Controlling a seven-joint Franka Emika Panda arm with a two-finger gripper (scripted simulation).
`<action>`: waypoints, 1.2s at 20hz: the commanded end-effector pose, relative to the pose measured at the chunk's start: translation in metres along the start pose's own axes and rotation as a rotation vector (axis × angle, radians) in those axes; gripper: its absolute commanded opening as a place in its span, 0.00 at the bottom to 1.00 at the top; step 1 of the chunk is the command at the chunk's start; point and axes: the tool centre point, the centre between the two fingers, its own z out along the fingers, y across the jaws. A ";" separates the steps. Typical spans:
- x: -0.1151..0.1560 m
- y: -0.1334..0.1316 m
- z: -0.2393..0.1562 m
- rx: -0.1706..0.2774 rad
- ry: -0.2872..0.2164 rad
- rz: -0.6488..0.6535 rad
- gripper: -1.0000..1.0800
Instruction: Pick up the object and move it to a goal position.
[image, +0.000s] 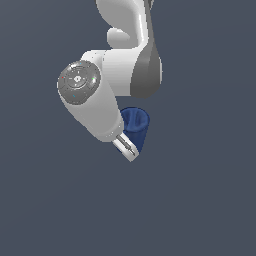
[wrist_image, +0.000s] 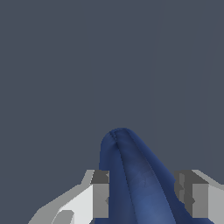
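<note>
The object, a dark blue mug, shows in the exterior view just under the white arm, mouth up and tapering downward. One light finger of my gripper lies along its side; the rest of the hand is hidden by the arm. In the wrist view the mug fills the space between both fingers, and each pad presses against its wall. My gripper is shut on the mug. No loop handle shows in either view.
A plain dark grey-blue surface fills both views. The white arm link with its round grey joint cap covers the upper middle of the exterior view. No goal marker shows.
</note>
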 end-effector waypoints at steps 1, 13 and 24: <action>0.000 0.000 0.000 0.000 0.000 0.000 0.62; 0.000 0.000 0.026 0.000 -0.001 0.004 0.62; 0.000 0.000 0.027 -0.001 -0.001 0.005 0.00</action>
